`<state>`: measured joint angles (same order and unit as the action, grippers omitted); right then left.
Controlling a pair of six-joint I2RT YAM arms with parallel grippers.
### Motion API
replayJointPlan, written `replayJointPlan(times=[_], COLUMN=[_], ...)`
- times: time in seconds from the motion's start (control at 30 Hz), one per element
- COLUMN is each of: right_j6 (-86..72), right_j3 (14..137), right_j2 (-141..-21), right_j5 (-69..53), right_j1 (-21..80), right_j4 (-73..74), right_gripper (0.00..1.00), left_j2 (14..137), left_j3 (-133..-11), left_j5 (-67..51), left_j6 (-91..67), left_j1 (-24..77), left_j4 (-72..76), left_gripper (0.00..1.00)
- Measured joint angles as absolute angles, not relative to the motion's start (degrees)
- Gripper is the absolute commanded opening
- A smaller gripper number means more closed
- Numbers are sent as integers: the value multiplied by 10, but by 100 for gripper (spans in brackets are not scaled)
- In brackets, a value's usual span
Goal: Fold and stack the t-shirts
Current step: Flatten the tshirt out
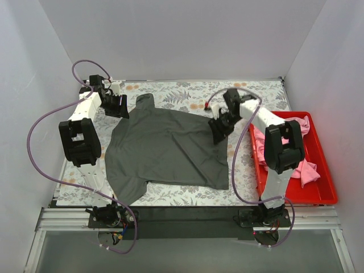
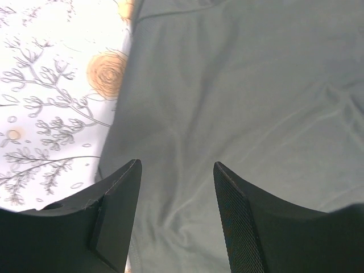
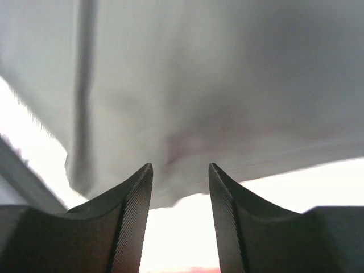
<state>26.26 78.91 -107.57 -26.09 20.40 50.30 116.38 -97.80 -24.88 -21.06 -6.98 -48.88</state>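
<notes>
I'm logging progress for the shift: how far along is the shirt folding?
Done: the dark grey t-shirt lies spread out on the table cloth, unfolded. In hand: left gripper and right gripper sit open over its far side, neither clamping cloth. Left: every fold, plus the pink t-shirts bunched in the red tray; no stack yet.

Charcoal t-shirt lies spread flat, centre — pink t-shirts heaped, crumpled, to its right.

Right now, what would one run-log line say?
grey t-shirt: spread out | pink t-shirts: in red tray | left end effector: open | right end effector: open
</notes>
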Motion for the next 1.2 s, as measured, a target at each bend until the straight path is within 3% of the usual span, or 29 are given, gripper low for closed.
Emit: replayJointPlan(times=[0.17, 0.27, 0.67, 0.73, 0.87, 0.9, 0.93, 1.2], right_j6=[239, 233, 243, 244, 247, 248, 252, 262], right_j3=[1045, 1123, 1117, 1112, 1100, 1097, 1095, 1021], right_j2=[-1169, -1223, -1320, -1320, -1320, -1320, -1320, -1255], right_j5=[-232, -204, -164, -165, -170, -171, -173, -214], right_j1=[139, 119, 127, 127, 127, 127, 127, 135], right_j4=[472, 461, 480, 480, 480, 481, 481, 482], right_gripper=[49, 49, 49, 44, 24, 9, 2, 1], left_j2=[1163, 1162, 1155, 1155, 1155, 1155, 1155, 1154], left_j3=[-978, -971, -954, -954, -954, -954, -954, -953], left_j5=[-261, -262, -262, -262, -261, -261, -260, -259], left_j6=[-215, -214, -213, -212, -211, -210, -209, -208], left_j1=[-70, -70, -70, -70, -70, -70, -70, -70], left_j4=[-499, -501, -508, -508, -508, -508, -508, -507], left_gripper=[53, 54, 57, 57, 57, 57, 57, 57])
